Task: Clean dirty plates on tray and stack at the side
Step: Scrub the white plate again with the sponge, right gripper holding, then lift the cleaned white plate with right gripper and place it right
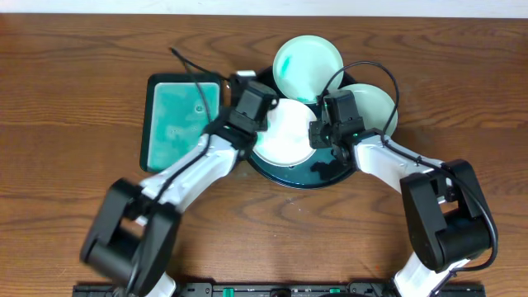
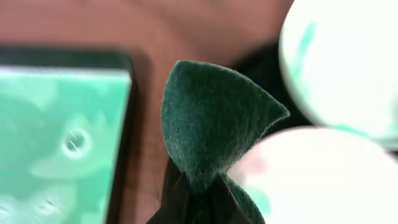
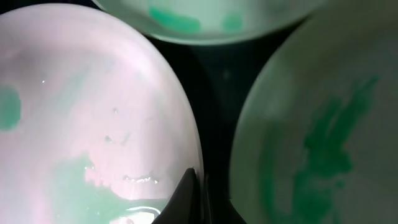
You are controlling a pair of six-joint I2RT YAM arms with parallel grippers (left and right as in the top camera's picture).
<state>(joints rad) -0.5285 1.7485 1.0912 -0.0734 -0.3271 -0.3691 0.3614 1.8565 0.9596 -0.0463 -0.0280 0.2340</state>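
The dirty plates (image 1: 307, 68) all lie at the tray (image 1: 318, 175), the black pan at mid-table. Our left gripper (image 2: 193, 190) is clamped on a dark green scouring pad (image 2: 211, 118), which stands up from its fingers at the left edge of the middle plate (image 2: 323, 180). We cannot tell whether pad and plate touch. Our right gripper (image 3: 188, 190) has its fingers drawn together at that plate's right rim, seemingly pinching it. The middle plate lies inside the pan, wet and faintly smeared. The far plate (image 3: 205, 15) overhangs the pan's far rim, and the right plate (image 3: 323, 137), streaked green, overhangs its right rim. Left of the pan stands a rectangular teal tray (image 2: 62, 57) on the wooden table (image 1: 82, 66).
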